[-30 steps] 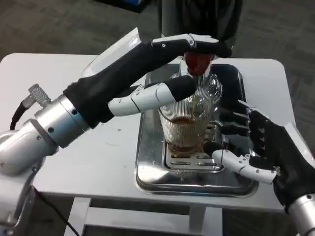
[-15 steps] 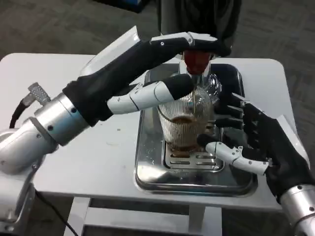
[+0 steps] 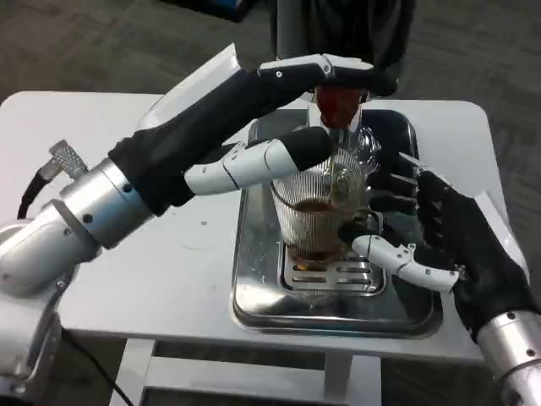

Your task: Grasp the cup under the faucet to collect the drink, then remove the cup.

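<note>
A: Near edge?
B: Steel tray [image 3: 254, 304] on white worktop [image 3: 169, 254]; right hand [image 3: 448, 245], fingers apart, thumb tip at the cup's base, holding nothing.

A: Cup?
B: Ribbed clear glass cup [image 3: 317, 211] on the tray's grate, brown drink partway up, under the red faucet [image 3: 338, 103].

A: Left hand?
B: Left hand [image 3: 279, 118], fingers and thumb apart on the faucet. No readable writing.

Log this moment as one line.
left hand on red tap lever | cup on tray, part-filled | right hand beside cup, open
</note>
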`<state>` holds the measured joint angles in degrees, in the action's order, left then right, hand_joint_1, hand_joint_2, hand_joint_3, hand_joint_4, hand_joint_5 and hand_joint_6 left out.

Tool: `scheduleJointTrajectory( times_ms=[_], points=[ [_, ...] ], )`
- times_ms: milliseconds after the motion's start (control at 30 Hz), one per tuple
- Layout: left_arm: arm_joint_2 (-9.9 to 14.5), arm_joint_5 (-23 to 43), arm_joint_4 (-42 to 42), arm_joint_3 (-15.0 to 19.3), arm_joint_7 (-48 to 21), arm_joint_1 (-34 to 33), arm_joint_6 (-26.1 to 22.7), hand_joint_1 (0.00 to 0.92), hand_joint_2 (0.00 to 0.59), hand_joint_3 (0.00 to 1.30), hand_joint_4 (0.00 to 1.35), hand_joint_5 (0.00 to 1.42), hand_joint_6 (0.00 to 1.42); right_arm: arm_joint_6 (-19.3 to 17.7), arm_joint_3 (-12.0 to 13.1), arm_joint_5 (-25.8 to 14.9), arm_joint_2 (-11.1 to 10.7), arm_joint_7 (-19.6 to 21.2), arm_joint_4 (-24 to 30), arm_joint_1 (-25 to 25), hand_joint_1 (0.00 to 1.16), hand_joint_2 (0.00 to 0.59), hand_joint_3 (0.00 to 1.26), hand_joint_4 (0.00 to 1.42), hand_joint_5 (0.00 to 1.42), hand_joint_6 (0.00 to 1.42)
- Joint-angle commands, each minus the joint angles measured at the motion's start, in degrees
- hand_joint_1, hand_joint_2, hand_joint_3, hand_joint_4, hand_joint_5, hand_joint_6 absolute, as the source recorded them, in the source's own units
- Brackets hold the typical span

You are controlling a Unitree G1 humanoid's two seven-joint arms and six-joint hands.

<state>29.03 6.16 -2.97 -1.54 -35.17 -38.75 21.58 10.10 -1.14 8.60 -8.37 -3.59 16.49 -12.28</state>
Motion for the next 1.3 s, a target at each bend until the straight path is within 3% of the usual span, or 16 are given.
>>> scheduleJointTrajectory(
  times_ms=[33,400,1300],
  points=[
    [0.66,-1.73,-1.97,-1.04,-1.25,1.31,-0.74,0.000,0.112,0.35,0.20,0.24,0.12,-1.84,-0.22,-0.06,1.10,1.24,-1.16,-0.07,0.80,0.168,0.20,0.27,0.33,0.36],
    [0.45,-1.89,-3.38,-1.33,-1.21,1.14,0.14,0.000,0.112,0.35,0.20,0.24,0.12,-3.49,-0.29,-0.45,3.24,3.01,-2.42,0.04,0.77,0.149,0.19,0.24,0.30,0.33],
    [1.94,-2.72,-3.20,-1.91,-1.52,2.54,2.85,0.000,0.110,0.36,0.20,0.24,0.13,-3.65,-1.10,-0.18,4.15,4.07,-2.96,0.64,0.75,0.162,0.17,0.23,0.29,0.33]
  ],
)
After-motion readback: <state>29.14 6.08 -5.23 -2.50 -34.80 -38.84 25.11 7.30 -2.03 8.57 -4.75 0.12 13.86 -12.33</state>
